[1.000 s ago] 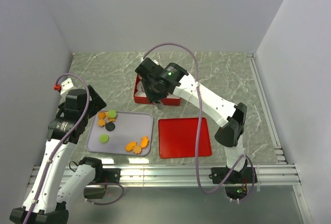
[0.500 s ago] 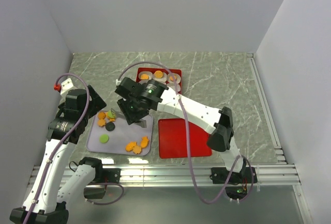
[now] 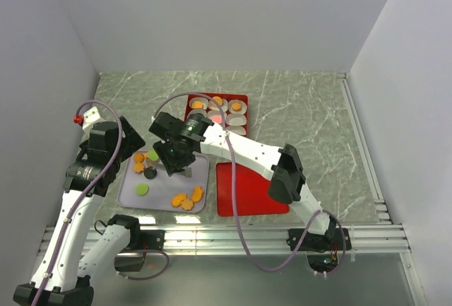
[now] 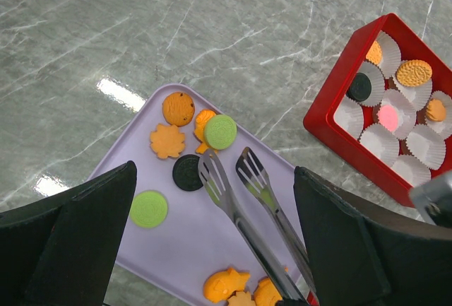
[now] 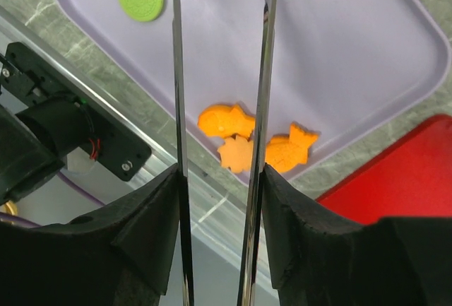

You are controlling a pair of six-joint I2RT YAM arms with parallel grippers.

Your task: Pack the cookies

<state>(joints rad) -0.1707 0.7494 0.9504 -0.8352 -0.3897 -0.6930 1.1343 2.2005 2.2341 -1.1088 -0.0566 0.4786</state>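
Observation:
Several cookies lie on the lavender tray (image 3: 192, 176): a green disc (image 4: 149, 208), a black one (image 4: 188, 172), a second green one (image 4: 220, 131), an orange flower (image 4: 167, 140) and orange fish shapes (image 5: 224, 120). My right gripper (image 5: 220, 179), part open, holds metal tongs (image 5: 176, 73). The tongs' slotted tips (image 4: 212, 165) hover spread apart just right of the black cookie, with nothing between them. My left gripper (image 4: 215, 179) stands wide open above the tray's left side, holding nothing.
A red box (image 4: 332, 108) of white paper cups sits behind the tray; some cups hold a black (image 4: 361, 87), an orange (image 4: 414, 73) and a pink cookie (image 4: 390, 117). The red lid (image 3: 251, 187) lies right of the tray. Grey walls close in on three sides.
My right arm swung from over the red box to the tray's left part, and the tongs have spread wider. The left arm has not moved.

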